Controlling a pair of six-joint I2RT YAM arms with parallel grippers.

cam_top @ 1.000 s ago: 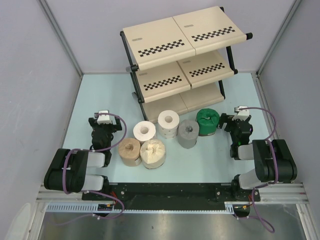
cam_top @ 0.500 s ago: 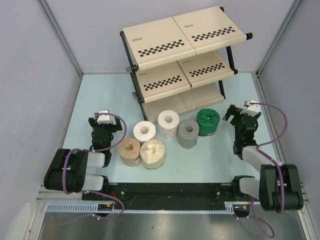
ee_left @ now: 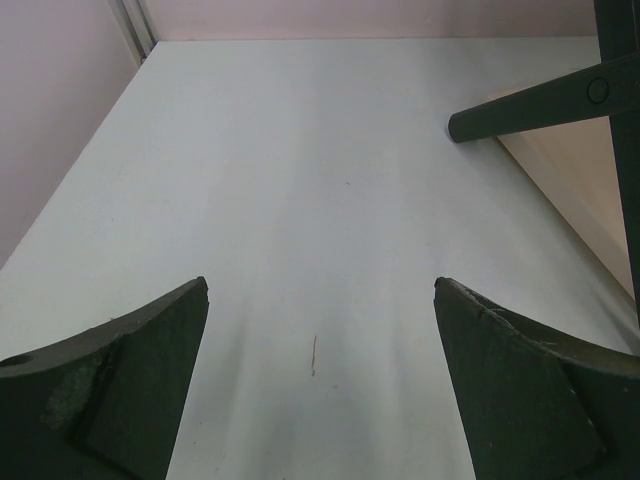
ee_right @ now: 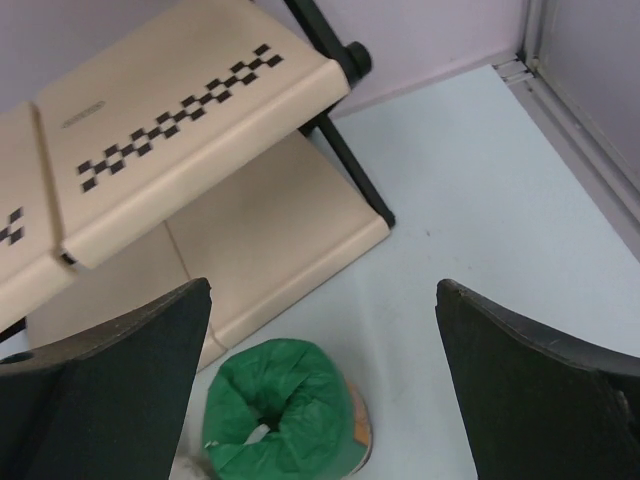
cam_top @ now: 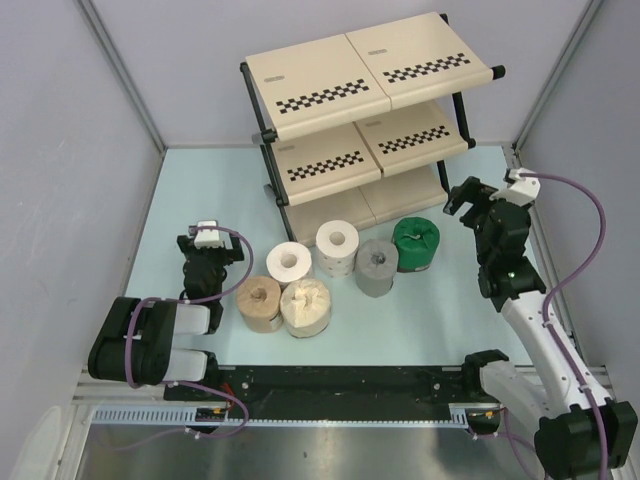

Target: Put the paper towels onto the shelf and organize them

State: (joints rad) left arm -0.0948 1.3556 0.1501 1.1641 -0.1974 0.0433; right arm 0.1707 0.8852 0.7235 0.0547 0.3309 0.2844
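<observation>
Seemingly below right hand: green roll.

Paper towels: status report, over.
Left end effector open, empty. Right end effector open, empty, near green roll. All six paper towels on table, none on shelf. Nothing in the way.

The pale blue table carries the 3-tier shelf and 6 paper towels — clustered just before it.
</observation>
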